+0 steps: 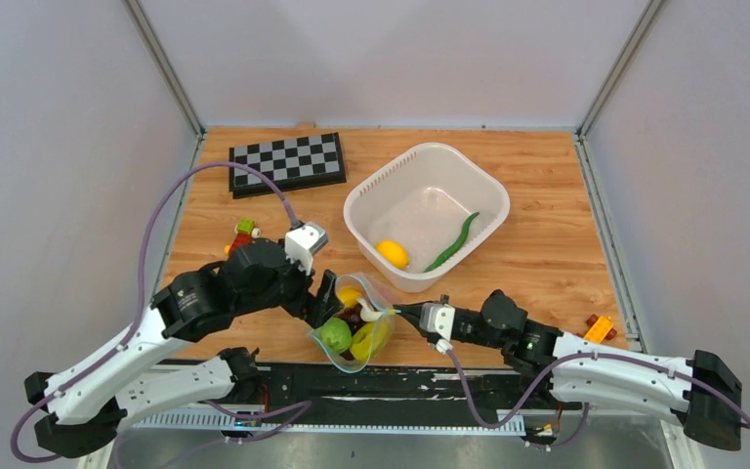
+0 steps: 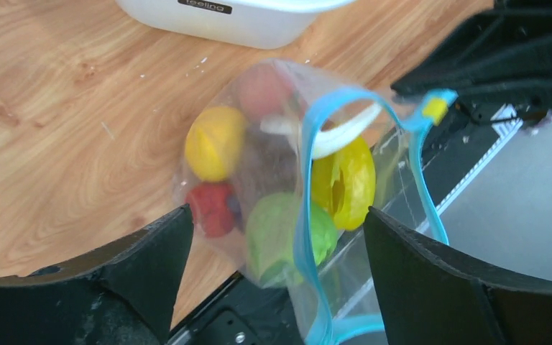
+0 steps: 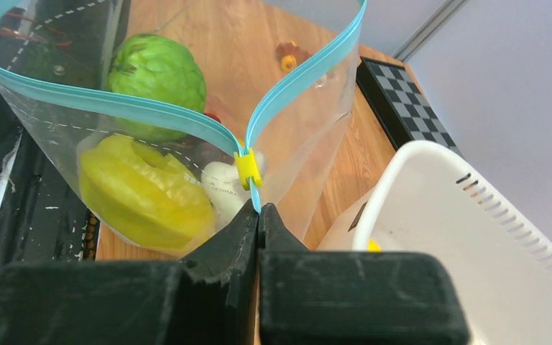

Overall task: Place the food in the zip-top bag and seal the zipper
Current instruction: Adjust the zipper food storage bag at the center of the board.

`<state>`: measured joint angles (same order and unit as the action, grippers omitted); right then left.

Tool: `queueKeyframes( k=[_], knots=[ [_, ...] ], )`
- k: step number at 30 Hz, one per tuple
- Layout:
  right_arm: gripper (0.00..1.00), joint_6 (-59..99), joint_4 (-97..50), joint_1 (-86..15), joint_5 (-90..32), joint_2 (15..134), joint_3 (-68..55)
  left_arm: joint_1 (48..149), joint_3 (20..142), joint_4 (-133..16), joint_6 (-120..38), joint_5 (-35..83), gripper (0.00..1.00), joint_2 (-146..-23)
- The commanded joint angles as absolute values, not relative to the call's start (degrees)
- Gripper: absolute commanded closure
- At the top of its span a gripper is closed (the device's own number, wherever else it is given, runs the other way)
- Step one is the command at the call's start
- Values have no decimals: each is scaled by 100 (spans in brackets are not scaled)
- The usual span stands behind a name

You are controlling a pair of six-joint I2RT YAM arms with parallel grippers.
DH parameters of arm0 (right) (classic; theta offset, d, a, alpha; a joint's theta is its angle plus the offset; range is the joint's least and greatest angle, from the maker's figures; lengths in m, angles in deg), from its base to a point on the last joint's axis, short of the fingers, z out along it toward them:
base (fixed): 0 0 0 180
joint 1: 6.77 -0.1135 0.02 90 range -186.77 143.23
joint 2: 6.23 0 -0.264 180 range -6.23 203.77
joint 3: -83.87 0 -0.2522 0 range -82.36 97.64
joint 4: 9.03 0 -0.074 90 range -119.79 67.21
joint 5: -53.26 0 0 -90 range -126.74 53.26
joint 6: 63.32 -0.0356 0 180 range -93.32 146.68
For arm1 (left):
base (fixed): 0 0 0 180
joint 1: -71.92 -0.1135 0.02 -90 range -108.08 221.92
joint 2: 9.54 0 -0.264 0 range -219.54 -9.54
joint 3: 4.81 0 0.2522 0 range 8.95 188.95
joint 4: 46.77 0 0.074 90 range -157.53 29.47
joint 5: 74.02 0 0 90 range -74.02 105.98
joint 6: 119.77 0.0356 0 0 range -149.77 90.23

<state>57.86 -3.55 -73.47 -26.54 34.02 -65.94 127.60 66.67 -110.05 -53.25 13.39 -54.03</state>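
The zip-top bag lies at the near edge of the table, just in front of the white basket. Its mouth gapes, and several pieces of food are inside, among them a green fruit and a yellow bell pepper. The right gripper has its jaws closed on the end of the teal zipper, directly below the yellow slider. The left gripper hangs by the bag's other side with its jaws spread wide, gripping nothing. A lemon and a green chili lie in the basket, so loading looks unfinished and sealing would be premature. To my eye the sound way on is for the right pinch to hold the zipper end firm and slightly raised, so that the mouth gapes. The left arm can then fetch the lemon first, take it across its middle, and let go only once it is inside the two teal lips. The thin, curved chili calls for a grip near its centre and a lengthwise entry. The bag sits close to the table's edge, so any drag toward the arms risks tipping it off. As for writing, a black label on the basket wall carries pale letters cut by the frame, seemingly "feeling". Faint marks on a white piece in the bag are too small to read.
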Motion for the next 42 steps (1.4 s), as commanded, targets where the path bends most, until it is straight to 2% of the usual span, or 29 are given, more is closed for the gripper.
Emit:
queueKeyframes(
  k=[1,6,11,18,24,29,36,42],
  knots=[
    [100,5508,-322,-7198,-2851,3513,-6375,12733,7135,-11785,-4659,1627,3,-5046],
    [100,5287,-230,-7073,-2941,3633,-6329,12738,7169,-12458,-4450,2075,3,-5085],
    [100,4936,-213,-6761,-2857,3725,-6299,12738,6915,-12491,-3964,2762,0,-4683],
    [100,4716,-236,-6470,-2476,3736,-6303,12738,6643,-11955,-3566,2546,1,-4043],
    [100,4569,-103,-6415,-2424,3824,-6267,12738,6886,-11683,-3651,2549,10,-4321],
    [100,4393,-408,-6345,-2430,3946,-6042,12765,6345,-10250,-3968,3091,12,-4341],
    [100,4207,-534,-6083,-2316,3798,-6095,13618,5783,-9833,-3473,2136,12,-4120],
    [100,3926,-539,-5781,-2117,3764,-6110,13876,5503,-9645,-3158,1991,16,-3709]
  ],
)
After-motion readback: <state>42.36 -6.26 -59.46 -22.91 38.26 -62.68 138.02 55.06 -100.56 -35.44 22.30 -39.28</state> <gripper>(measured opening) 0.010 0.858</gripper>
